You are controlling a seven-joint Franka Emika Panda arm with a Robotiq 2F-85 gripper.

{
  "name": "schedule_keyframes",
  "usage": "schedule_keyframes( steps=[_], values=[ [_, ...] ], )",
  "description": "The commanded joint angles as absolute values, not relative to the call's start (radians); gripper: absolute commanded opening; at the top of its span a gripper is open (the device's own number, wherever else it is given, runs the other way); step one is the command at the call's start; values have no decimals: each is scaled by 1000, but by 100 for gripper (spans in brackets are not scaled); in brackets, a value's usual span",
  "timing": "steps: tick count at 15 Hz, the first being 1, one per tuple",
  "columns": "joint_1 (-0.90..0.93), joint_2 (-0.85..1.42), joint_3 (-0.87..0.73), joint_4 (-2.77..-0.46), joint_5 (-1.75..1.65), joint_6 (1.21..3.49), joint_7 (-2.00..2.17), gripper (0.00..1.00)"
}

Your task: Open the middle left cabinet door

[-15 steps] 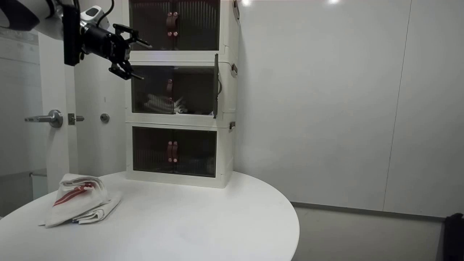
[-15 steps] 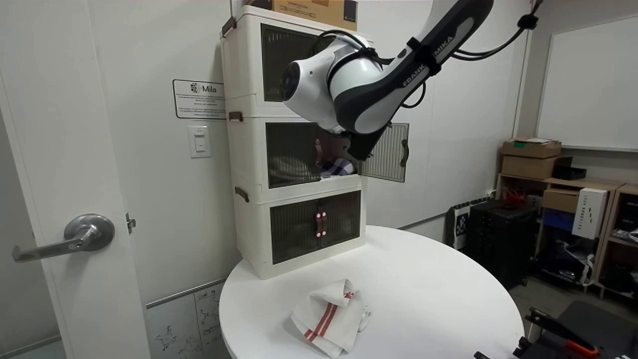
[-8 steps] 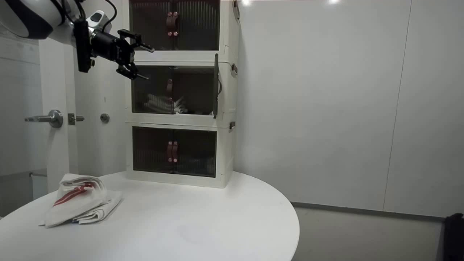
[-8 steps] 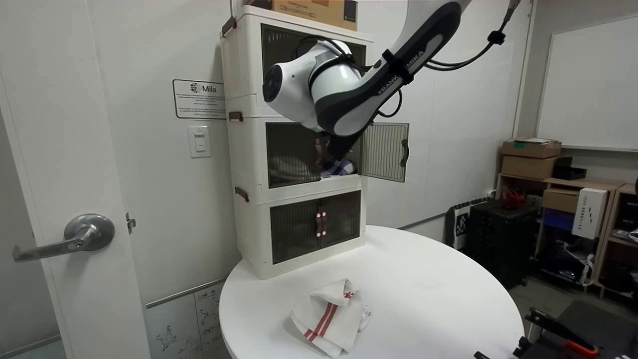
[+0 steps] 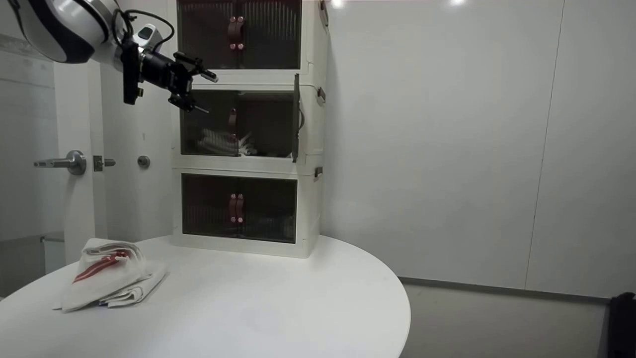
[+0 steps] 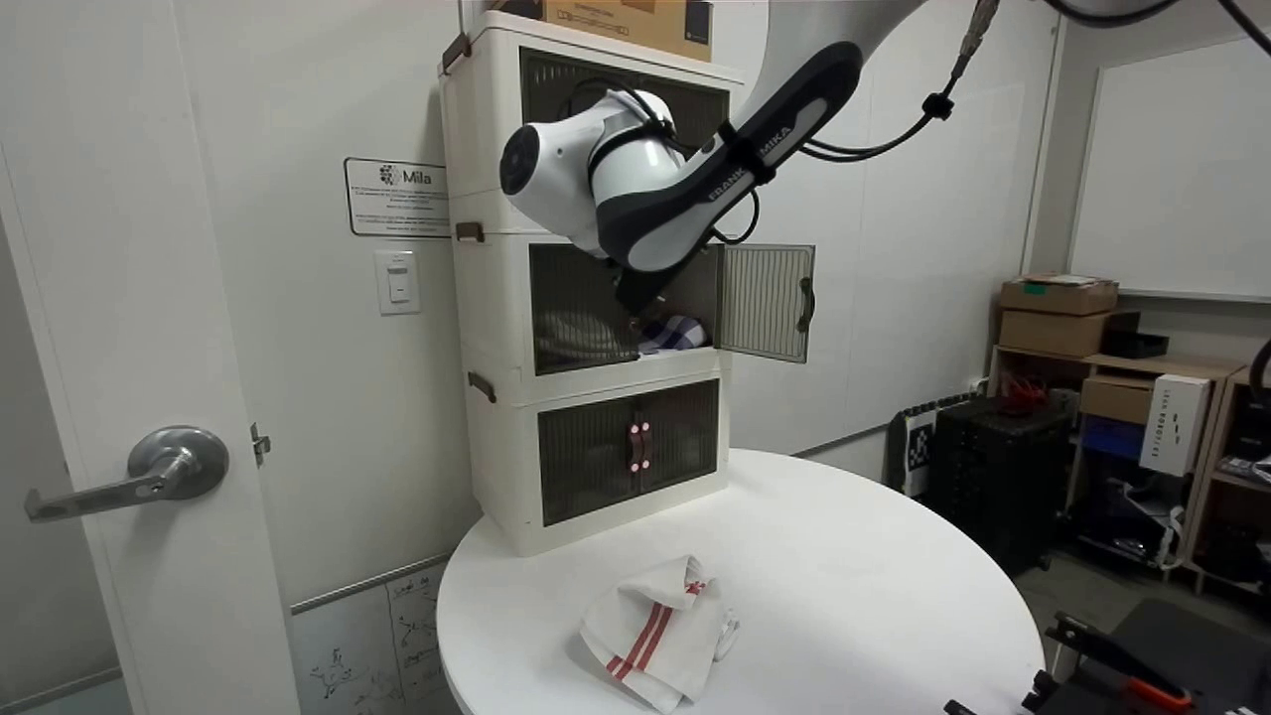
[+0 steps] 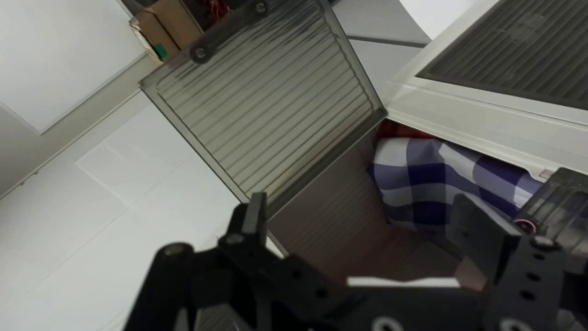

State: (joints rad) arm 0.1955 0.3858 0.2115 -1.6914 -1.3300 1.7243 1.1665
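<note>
Middle left cabinet door (image 5: pixel 211 127) is sitting closed in both exterior views: left half of the middle tier, dark see-through pane, reddish-brown strap handle (image 5: pixel 232 123) along its inner edge. Its neighbour, the middle right door (image 5: pixel 296 119), is swung way out, and I see it almost edge-on in an exterior view.

My end effector (image 5: pixel 208 94) is tipped a bit downward, hanging around the top left of that middle tier from this angle, with its fingers (image 7: pixel 254 218) spread well apart. Honestly can't tell how much gap there is between the fingertips and the pane. In an exterior view the arm (image 6: pixel 725 179) hides most of it, so not much help there lol.

Wrist cam is on a slant for me. The swung-out door takes up the upper middle, and past the fingers I've got a purple and white checked cloth (image 7: pixel 422 179) inside the right half of the middle tier. Some pale folded stuff (image 5: pixel 216 141) shows dimly through the left pane too.

Top and bottom tiers of the cabinet (image 6: pixel 492 328) look closed to me. There's a rumpled white towel (image 6: pixel 665 621) with red stripes on the table (image 5: pixel 273 303), and a cardboard box (image 6: pixel 635 25) sits on top of the cabinet
</note>
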Motion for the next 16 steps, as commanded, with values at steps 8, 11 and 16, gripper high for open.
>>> schedule_keyframes(
  steps=[8,11,16],
  values=[
    [211,507,146,-1530,-1361,1849,1119,100],
    [208,535,129,-1499,-1360,1892,1101,100],
    [212,573,105,-1452,-1362,1940,1083,100]
  ],
)
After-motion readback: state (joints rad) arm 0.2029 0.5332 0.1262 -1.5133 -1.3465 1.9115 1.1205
